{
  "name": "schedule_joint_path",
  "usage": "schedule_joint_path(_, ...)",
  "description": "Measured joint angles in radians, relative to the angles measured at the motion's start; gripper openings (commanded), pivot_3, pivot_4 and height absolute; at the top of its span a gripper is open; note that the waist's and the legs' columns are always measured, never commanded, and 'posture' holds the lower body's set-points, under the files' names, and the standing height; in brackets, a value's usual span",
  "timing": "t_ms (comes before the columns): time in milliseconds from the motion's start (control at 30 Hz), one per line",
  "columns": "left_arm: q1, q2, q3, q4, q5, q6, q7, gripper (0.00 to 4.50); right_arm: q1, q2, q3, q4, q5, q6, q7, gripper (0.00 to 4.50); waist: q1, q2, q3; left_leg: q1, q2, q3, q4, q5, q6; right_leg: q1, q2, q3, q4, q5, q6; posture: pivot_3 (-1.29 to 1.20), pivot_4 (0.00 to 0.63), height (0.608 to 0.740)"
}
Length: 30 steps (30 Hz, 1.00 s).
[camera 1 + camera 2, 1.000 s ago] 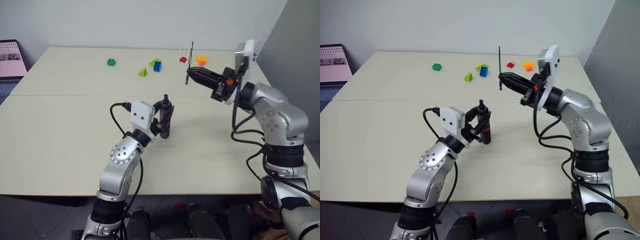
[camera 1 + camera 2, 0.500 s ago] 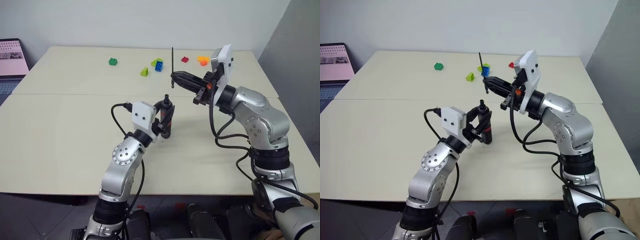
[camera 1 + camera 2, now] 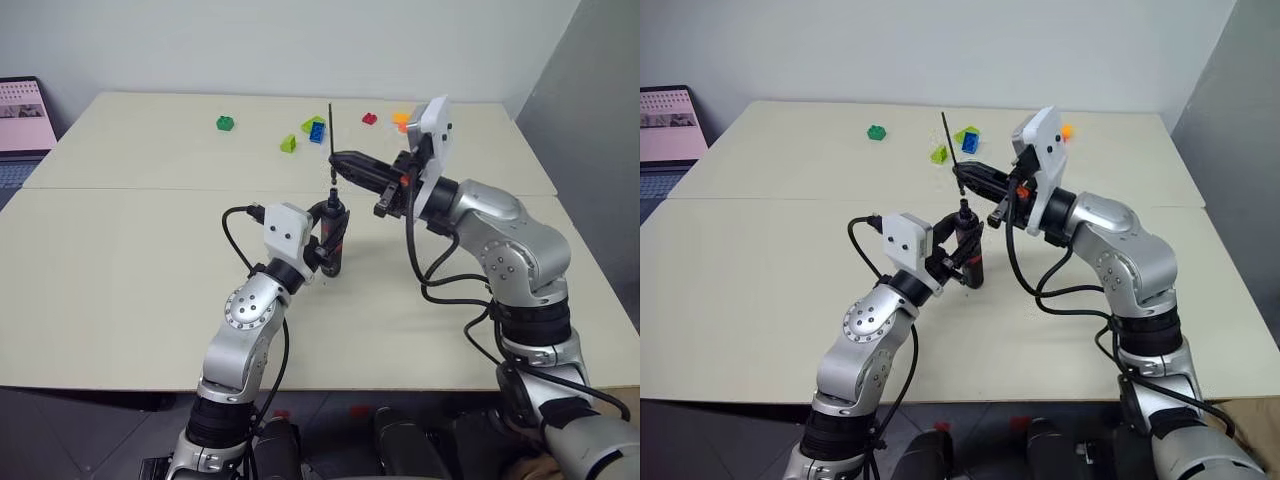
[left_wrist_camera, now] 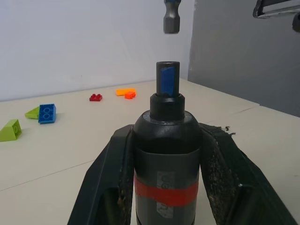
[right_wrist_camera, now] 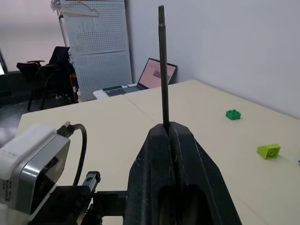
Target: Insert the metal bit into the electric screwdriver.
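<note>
The electric screwdriver [image 3: 336, 228] stands upright, black with a red band, and my left gripper [image 3: 335, 245] is shut on its body a little above the table [image 3: 120, 260]. In the left wrist view its open socket [image 4: 167, 77] faces up between the two fingers [image 4: 108, 187]. My right gripper [image 3: 338, 160] is shut on the metal bit [image 3: 331, 125], a thin dark rod held nearly vertical. The bit's lower end [image 4: 171, 16] hangs just above the socket, with a small gap between them. The right wrist view shows the rod [image 5: 162, 65] rising from the closed fingers [image 5: 187, 154].
Coloured toy bricks lie at the back of the table: green [image 3: 223, 123], lime [image 3: 288, 144], blue [image 3: 316, 131], red [image 3: 369, 119] and orange [image 3: 402, 120]. A laptop [image 3: 20, 115] stands off the far left corner. A grey wall [image 3: 600, 120] borders the right side.
My right arm has carried the bit leftward and slightly down, from over the table's right side to just above the screwdriver's tip. The left gripper and the screwdriver have stayed still.
</note>
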Motion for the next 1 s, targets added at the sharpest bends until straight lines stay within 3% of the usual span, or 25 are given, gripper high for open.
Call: schedule_joint_path(1000,0.0,0.003,0.0,0.0,0.0,-0.003,-0.001,1.61,0.025,0.019,-0.001,-0.003,0.001,0.001,-0.005,0.0,0.0,0.0,0.0,-0.001,0.0,0.0,-0.002,0.0,0.0,-0.002,0.0,0.0,-0.001,0.0,0.0,0.0,0.15,0.74)
